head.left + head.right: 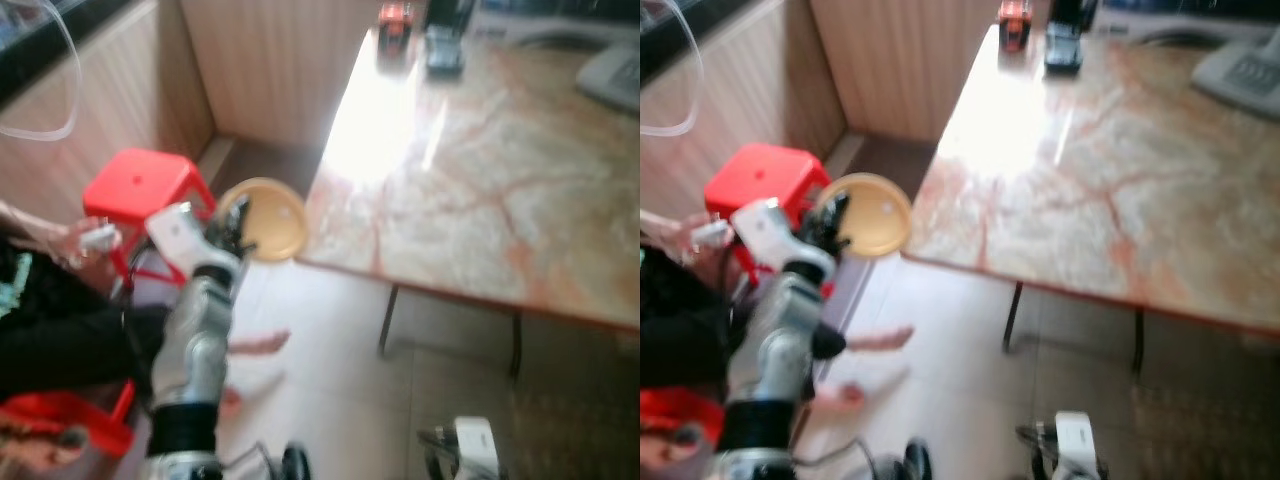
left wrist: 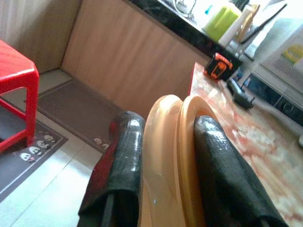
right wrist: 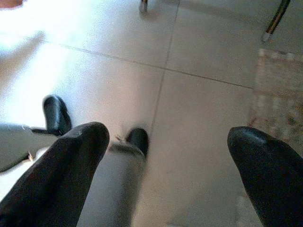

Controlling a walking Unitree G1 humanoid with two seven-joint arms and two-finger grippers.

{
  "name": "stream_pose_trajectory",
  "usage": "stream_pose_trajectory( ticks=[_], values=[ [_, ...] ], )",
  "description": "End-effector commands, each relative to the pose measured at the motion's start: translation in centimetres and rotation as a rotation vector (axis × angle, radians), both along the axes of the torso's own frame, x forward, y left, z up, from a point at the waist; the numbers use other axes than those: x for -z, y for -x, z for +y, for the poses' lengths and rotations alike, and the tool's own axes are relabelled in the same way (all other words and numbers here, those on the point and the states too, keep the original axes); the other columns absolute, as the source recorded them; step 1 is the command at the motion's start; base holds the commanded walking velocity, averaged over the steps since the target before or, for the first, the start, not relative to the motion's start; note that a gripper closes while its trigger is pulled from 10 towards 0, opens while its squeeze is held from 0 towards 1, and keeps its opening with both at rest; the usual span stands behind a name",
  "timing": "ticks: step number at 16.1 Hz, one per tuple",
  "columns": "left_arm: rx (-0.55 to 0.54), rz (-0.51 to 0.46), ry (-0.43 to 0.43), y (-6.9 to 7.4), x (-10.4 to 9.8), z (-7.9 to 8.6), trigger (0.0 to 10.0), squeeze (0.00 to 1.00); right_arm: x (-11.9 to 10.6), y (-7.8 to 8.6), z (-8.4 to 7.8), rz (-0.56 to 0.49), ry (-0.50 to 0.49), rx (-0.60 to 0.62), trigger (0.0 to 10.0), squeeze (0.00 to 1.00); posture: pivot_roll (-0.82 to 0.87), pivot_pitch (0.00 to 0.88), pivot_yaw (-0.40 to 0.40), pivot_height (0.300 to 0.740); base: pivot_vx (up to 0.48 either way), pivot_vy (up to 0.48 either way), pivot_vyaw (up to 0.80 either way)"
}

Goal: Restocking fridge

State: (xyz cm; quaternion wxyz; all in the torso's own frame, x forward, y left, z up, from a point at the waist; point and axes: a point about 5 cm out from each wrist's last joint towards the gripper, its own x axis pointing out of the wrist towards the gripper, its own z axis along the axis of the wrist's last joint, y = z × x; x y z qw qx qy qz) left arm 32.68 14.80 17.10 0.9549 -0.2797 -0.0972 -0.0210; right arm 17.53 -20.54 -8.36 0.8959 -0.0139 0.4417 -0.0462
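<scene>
Holding a shallow round yellow plastic bowl (image 1: 268, 219) by its rim, my left end effector (image 2: 163, 156) has both black fingers (image 2: 124, 161) clamped on it, raised just off the corner of the marbled orange-and-cream stone bench (image 1: 500, 170). A red plastic stool (image 1: 145, 190) stands on the floor beside it. My right end effector (image 3: 165, 161) hangs low over the pale tiled floor (image 3: 189, 94), fingers spread wide.

You are in a home kitchen or dining corner: a marble-patterned table (image 1: 500, 170), wood-panelled walls (image 1: 270, 60), a red plastic stool (image 1: 145, 185), a tiled floor (image 3: 199, 109), and a dark counter with bottles (image 2: 222, 21).
</scene>
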Motion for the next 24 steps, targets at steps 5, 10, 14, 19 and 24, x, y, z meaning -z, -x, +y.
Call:
stream_pose_trajectory(
  ticks=[5,10,14,19,24],
  values=[
    [0.013,-0.016,0.012,-0.03,-0.35,-0.52,10.0,0.0,0.49,1.08,-0.09,0.035,-0.008,0.009,10.0,0.0,-0.09,0.152,0.044,0.74,0.0,0.0,-0.8],
    [0.016,-0.022,0.007,-0.1,-0.57,-0.56,10.0,0.0,0.5,1.07,-0.01,0.039,-0.013,0.0,10.0,0.0,-0.09,0.155,0.045,0.74,0.0,0.0,-0.8],
    [0.02,-0.028,0.009,-0.23,-0.76,-0.67,10.0,0.0,0.49,1.05,-0.01,0.037,-0.018,-0.002,10.0,0.0,-0.09,0.155,0.045,0.74,0.0,0.0,-0.8],
    [0.026,-0.028,0.008,-0.21,-0.75,-0.86,10.0,0.0,0.5,1.1,-0.05,0.04,-0.023,-0.01,10.0,0.0,-0.09,0.156,0.042,0.74,0.0,0.0,-0.8],
    [0.035,-0.029,0.019,-0.29,-0.83,-1.11,10.0,0.0,0.5,1.1,-0.06,0.041,-0.029,-0.016,10.0,0.0,-0.1,0.157,0.04,0.74,0.0,0.0,-0.8]
  ],
)
